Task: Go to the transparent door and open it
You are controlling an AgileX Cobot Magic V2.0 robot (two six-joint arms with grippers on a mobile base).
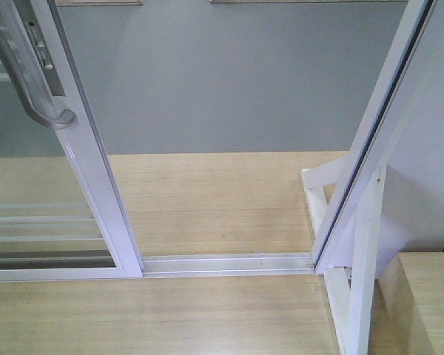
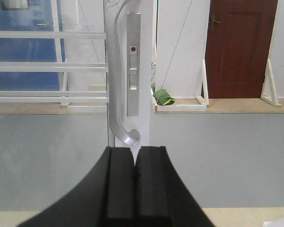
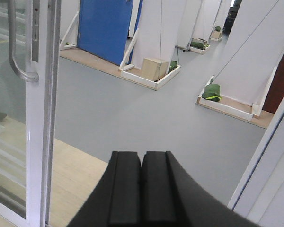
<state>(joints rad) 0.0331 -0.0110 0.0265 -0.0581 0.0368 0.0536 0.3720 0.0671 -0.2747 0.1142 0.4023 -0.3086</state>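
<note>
The transparent door point(image 1: 96, 177) stands at the left of the front view, slid aside, with an open gap to its right as far as the white jamb point(image 1: 370, 148). Its curved grey handle point(image 1: 29, 81) hangs on the stile. In the left wrist view the handle point(image 2: 114, 94) is straight ahead, its lower end just above my left gripper point(image 2: 134, 152), which is shut with nothing in it and apart from the handle. My right gripper point(image 3: 141, 156) is shut and empty, right of the door stile point(image 3: 40, 118) and its handle point(image 3: 16, 47), facing through the gap.
A metal floor track point(image 1: 229, 264) crosses the doorway. A white brace frame point(image 1: 355, 244) and a wooden box point(image 1: 422, 303) stand at the right. Beyond lie grey floor point(image 3: 146, 109), a blue door point(image 3: 106, 26), a brown door point(image 2: 239, 47) and green bags point(image 3: 212, 92) on wooden bases.
</note>
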